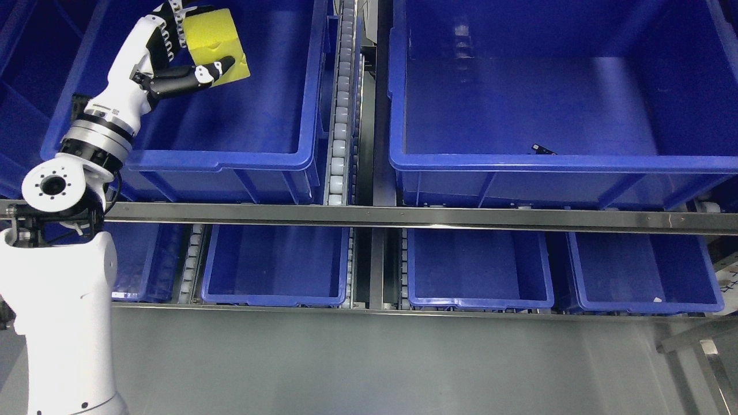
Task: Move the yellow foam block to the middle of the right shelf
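Note:
The yellow foam block (pixel 216 43) is held in my left hand (pixel 193 49), above the inside of the upper left blue bin (pixel 259 158). The thumb (pixel 196 75) presses its lower side and the fingers (pixel 170 23) wrap its top left edge. My left arm rises from the lower left of the picture. The large blue bin (pixel 548 161) on the right shelf stands to the right of the roller track. My right arm is not in view.
A roller track (pixel 340 115) runs between the two upper bins. A steel rail (pixel 403 218) crosses in front. Four smaller blue bins (pixel 277 300) sit on the lower shelf. A small dark object (pixel 543 150) lies in the right bin.

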